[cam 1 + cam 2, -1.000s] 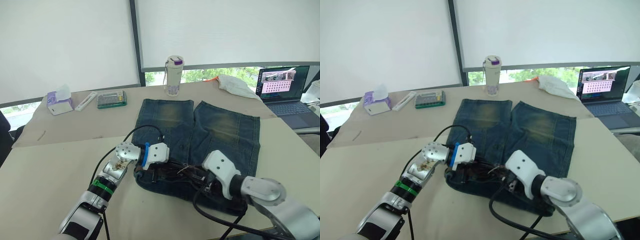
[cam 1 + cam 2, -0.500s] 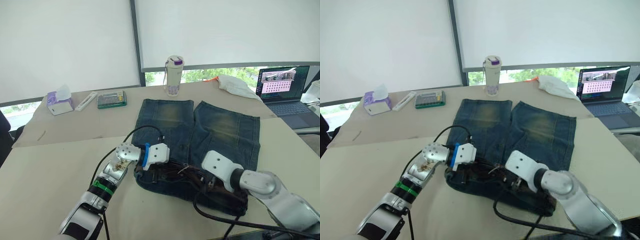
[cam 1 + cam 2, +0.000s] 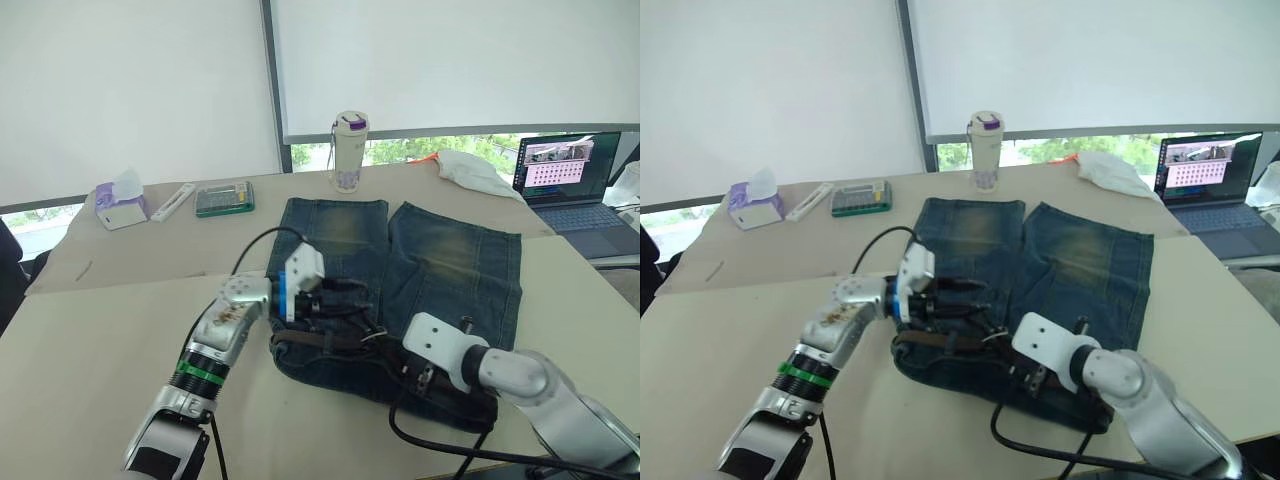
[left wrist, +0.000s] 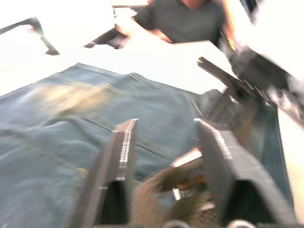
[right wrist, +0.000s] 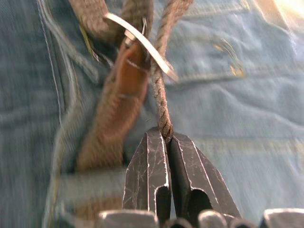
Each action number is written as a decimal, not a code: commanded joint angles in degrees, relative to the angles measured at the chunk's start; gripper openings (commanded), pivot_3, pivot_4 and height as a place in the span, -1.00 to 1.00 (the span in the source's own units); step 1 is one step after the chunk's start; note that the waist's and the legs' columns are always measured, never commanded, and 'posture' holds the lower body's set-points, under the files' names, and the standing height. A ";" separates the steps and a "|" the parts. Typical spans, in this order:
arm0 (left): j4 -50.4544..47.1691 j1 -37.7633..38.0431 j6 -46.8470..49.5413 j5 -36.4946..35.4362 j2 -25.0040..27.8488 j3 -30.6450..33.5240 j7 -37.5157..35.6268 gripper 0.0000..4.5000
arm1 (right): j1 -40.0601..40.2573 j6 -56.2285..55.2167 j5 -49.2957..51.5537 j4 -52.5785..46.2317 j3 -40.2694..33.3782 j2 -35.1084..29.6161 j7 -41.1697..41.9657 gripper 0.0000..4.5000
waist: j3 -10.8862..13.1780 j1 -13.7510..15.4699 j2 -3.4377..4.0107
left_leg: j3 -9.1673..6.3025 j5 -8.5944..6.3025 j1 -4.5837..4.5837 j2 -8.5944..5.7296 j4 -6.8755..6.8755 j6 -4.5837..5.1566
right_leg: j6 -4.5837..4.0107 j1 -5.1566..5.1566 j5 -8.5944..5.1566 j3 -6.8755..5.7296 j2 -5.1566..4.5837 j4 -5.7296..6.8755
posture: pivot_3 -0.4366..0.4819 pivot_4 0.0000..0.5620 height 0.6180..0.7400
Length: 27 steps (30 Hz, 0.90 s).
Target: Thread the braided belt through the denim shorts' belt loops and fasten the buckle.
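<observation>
Looks nearly done: braided belt (image 3: 330, 343) lies along the waistband of the denim shorts (image 3: 440, 255), lower centre. Right gripper (image 5: 166, 137) pinches the belt by the buckle (image 5: 140, 42), not fastened yet. Left gripper (image 4: 164, 142) hangs spread, empty.

Right gripper (image 5: 167, 138) fingers pressed together, pinching the edge of the braided belt (image 5: 160, 90), which rises away from the tips. Silver buckle (image 5: 140, 42) crosses the strap diagonally further up. Reddish-brown leather tip (image 5: 124, 81) lies just beside it, blurred. Denim shorts (image 5: 237, 95) underneath, stitched seams visible.
</observation>
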 commanded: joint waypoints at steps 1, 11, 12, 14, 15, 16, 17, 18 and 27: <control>-4.74 3.97 10.16 -6.06 3.39 2.24 -1.00 0.21 | 2.14 1.27 -1.41 -4.63 -3.80 -0.55 -1.06 -1.00 | -0.02 -0.14 0.03 | 0.00 0.00 0.03 0.00 -0.05 0.00 | 0.00 0.00 0.00 -0.01 0.02 -0.01 | -0.05 -0.47 1.00; 8.51 12.93 -11.89 13.09 10.73 -9.45 -3.65 -0.99 | 21.05 3.25 -5.64 -11.34 -19.44 -5.18 0.69 -1.00 | -0.17 1.92 -0.03 | -0.01 0.00 0.06 -0.14 -0.04 0.00 | -0.02 0.15 0.00 -0.02 -0.06 -0.24 | -0.05 -0.47 1.00; 9.55 13.11 -13.25 13.55 10.91 -9.47 -3.79 -0.99 | 23.91 2.80 -6.41 -11.33 -21.56 -5.38 1.16 -1.00 | -0.24 1.89 -0.05 | -0.01 0.00 0.06 -0.10 -0.04 0.00 | -0.02 0.18 0.01 0.01 -0.08 -0.31 | -0.05 -0.47 1.00; 11.11 13.64 -15.10 14.11 11.43 -9.38 -4.15 -0.99 | 30.45 0.84 -8.08 -10.89 -25.55 -4.79 2.00 -1.00 | -0.36 1.87 0.03 | 0.00 -0.02 0.09 -0.08 -0.05 0.01 | -0.01 0.20 0.00 0.02 -0.06 -0.32 | -0.05 -0.47 1.00; 11.79 13.86 -15.98 14.41 11.78 -9.38 -4.28 -0.99 | 32.98 0.21 -8.40 -10.81 -27.12 -3.95 2.29 -1.00 | -0.40 1.84 0.09 | 0.02 -0.02 0.10 -0.07 -0.05 0.02 | -0.01 0.19 0.00 0.02 -0.07 -0.31 | -0.05 -0.47 1.00; 12.49 14.00 -16.93 14.81 12.15 -9.42 -4.29 -0.99 | 35.28 -0.61 -9.07 -10.63 -28.16 -3.61 2.49 -1.00 | -0.41 1.73 0.08 | 0.03 -0.02 0.10 -0.04 -0.07 0.02 | 0.00 0.18 0.00 0.04 -0.06 -0.29 | -0.05 -0.47 1.00; 13.02 14.04 -17.69 15.08 12.37 -9.48 -4.30 -0.99 | 36.75 -1.38 -9.55 -10.50 -28.88 -3.32 2.68 -1.00 | -0.42 1.61 0.08 | 0.06 -0.03 0.14 0.02 -0.08 0.01 | 0.00 0.20 0.00 0.05 -0.04 -0.24 | -0.05 -0.47 1.00; 13.55 14.06 -18.12 15.21 12.58 -9.34 -4.09 -0.99 | 38.51 -1.97 -10.47 -10.36 -29.47 -3.33 2.90 -1.00 | -0.43 1.53 0.10 | 0.08 -0.03 0.20 0.04 -0.08 0.00 | 0.00 0.22 -0.01 0.07 -0.04 -0.20 | -0.05 -0.47 1.00; 13.14 15.02 -18.69 14.36 13.87 -7.94 -2.94 -0.99 | 39.95 -5.15 -14.07 -7.61 -28.39 0.72 1.51 -1.00 | -0.44 1.43 0.10 | 0.15 -0.19 0.92 0.05 -0.23 0.21 | 0.19 1.12 -0.15 0.05 0.00 -0.63 | -0.05 -0.47 1.00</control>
